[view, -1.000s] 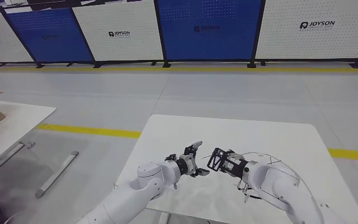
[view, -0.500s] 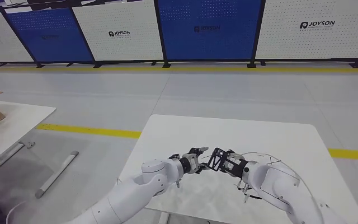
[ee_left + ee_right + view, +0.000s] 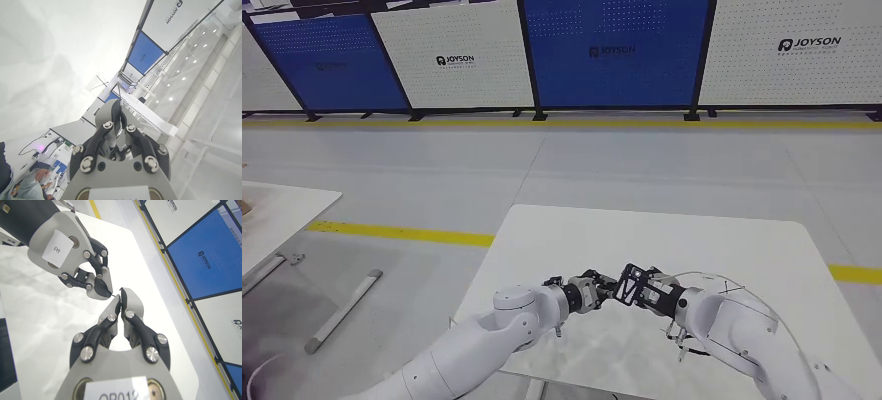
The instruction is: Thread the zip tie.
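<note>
Zip tie [image 3: 119, 94] is held up in the air over the white surface [image 3: 692, 235], not lying on it. It's clamped between the fingers [image 3: 105, 114] of the left gripper [image 3: 118, 108], which are squeezed tight on it, and a thin black length is seen poking straight out past the tips. In the right wrist view that free end is pointed at the right gripper [image 3: 120, 297] and is seen just short of its tips, pretty much touching. The right fingers are pressed together as well, pad against pad, with a small dark nub seen sticking out at the very tip. Whether that nub is the tie's head or just pad rubber can't be told. In the top view both grippers are seen nose to nose around the middle of the surface, a bit toward its near edge. Blue and white panels [image 3: 612, 50] are lined up along the back of the room.
</note>
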